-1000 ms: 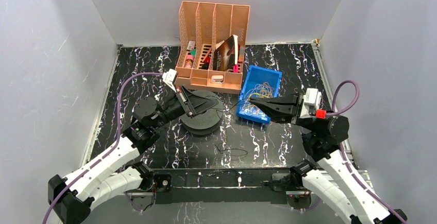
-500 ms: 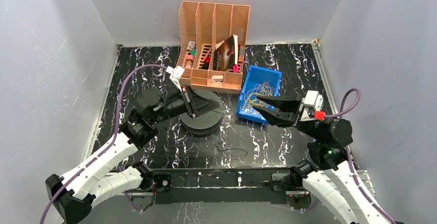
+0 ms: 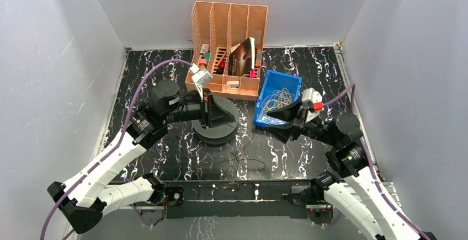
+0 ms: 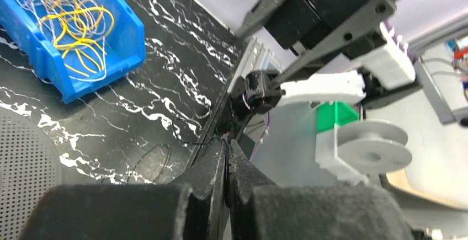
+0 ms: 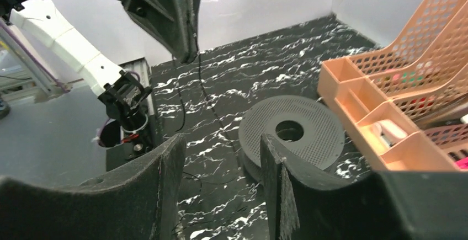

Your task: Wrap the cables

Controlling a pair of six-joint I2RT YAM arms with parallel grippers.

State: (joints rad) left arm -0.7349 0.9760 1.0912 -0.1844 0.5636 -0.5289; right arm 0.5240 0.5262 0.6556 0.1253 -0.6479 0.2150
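Observation:
In the left wrist view a thin black cable (image 4: 190, 141) is pinched in my left gripper (image 4: 227, 147), which is shut on it; the cable runs off to a loose loop (image 4: 144, 161) on the table. From above, the left gripper (image 3: 208, 113) hovers over the dark grey spool (image 3: 221, 127). The black cable (image 3: 251, 163) lies in front of the spool. My right gripper (image 3: 270, 122) stands open with nothing between its fingers, at the near corner of the blue bin (image 3: 288, 80). That bin holds tangled yellow and white cables (image 3: 276, 99). The right wrist view faces the spool (image 5: 323, 135) through the open right gripper (image 5: 221, 140).
A peach desk organiser (image 3: 229, 22) with several items stands at the back, just behind the spool and the bin. Grey walls close in the left, right and back sides. The arms' base rail (image 3: 237, 191) runs along the near edge.
My right gripper has opened and moved down by the blue bin. The left wrist has rolled over the spool, still shut on the black cable.

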